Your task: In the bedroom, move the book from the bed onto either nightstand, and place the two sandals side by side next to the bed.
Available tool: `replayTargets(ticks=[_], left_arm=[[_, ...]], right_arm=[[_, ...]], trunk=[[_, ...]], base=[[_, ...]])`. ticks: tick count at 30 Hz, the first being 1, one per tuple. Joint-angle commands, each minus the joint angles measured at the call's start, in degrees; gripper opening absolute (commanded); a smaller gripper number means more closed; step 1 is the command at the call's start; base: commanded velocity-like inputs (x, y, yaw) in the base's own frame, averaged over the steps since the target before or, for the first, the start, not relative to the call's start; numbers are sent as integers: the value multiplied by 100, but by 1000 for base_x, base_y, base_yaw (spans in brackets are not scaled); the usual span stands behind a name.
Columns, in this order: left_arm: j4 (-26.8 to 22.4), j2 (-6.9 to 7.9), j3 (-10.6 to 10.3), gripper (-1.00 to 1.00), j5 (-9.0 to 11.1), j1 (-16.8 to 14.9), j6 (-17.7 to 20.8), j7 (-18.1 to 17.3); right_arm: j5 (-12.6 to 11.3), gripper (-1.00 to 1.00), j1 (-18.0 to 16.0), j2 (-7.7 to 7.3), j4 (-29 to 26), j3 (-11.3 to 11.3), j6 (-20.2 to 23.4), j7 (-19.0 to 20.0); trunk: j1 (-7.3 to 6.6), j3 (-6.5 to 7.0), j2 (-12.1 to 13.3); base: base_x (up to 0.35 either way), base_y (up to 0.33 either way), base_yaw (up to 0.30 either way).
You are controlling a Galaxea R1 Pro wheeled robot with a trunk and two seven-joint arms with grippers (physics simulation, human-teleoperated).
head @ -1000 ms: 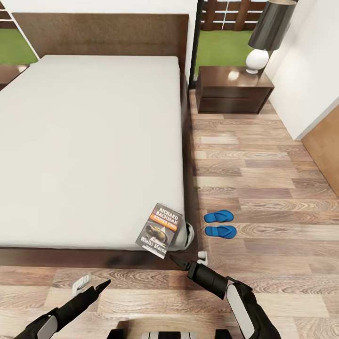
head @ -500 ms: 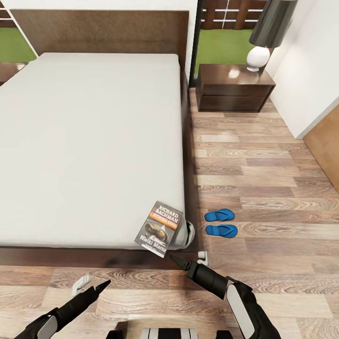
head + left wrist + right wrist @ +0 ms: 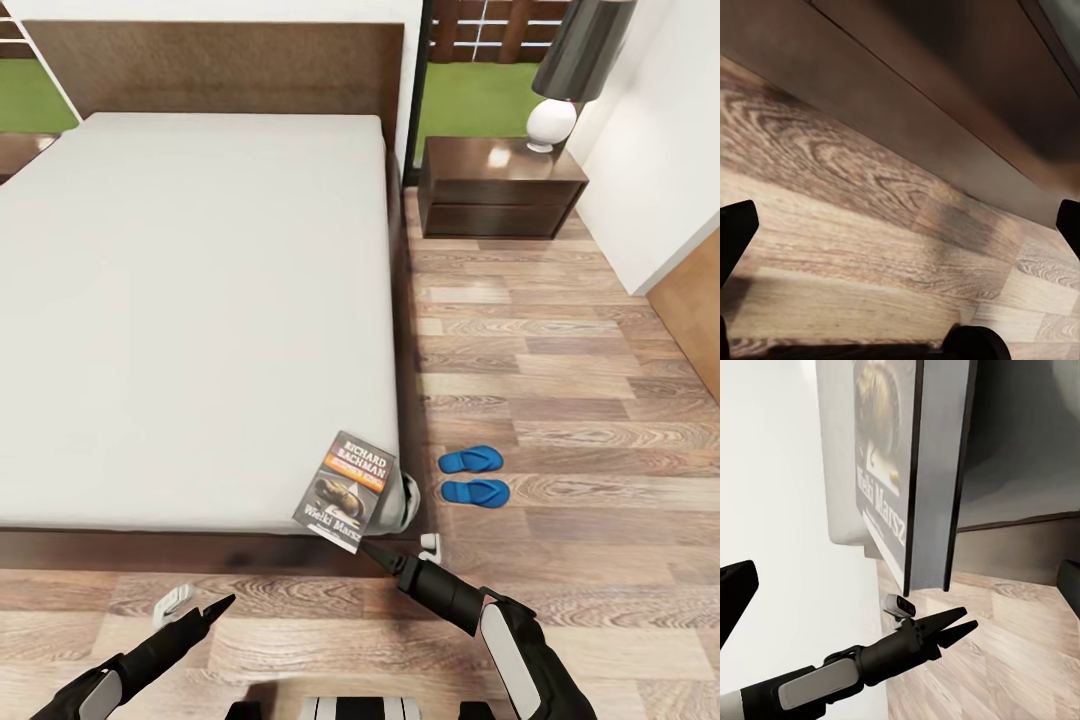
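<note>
Bed [image 3: 200, 300], the biggest thing here, carries the book [image 3: 347, 491] at its near right corner, the cover's lowest corner hanging just past the mattress edge. Over the last second the whole head view has slid slightly, so the camera has moved, not the furniture; against the bed, the book sits where it did. Nightstand [image 3: 500, 188] stands at the headboard end, well apart from the book, a lamp [image 3: 572, 70] on its glossy top. The 2 sandals [image 3: 472, 475] already lie side by side on the floor [image 3: 560, 380] just beside the bed, so that part looks done. Right gripper [image 3: 374, 554] now points its tip just under the book's lower corner, closer than 1 second ago; judged from this, the grasp is about to begin. Its jaws are spread in the wrist view. Left gripper [image 3: 215, 606] hovers low over the floor, jaws also spread.
</note>
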Motion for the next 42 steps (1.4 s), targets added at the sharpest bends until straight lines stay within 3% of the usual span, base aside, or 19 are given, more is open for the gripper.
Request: replayTargets(ticks=[1,42], left_arm=[[1,1,0,100,52,-2,60,-21],[0,1,0,100,52,-2,60,-15]], right_arm=[[-36,100,-3,2,-1,-4,41,-1],[-36,100,-1,2,0,-5,41,-1]], trunk=[[0,-3,-1],[0,-3,-1]], base=[[28,43,0],[16,14,0]])
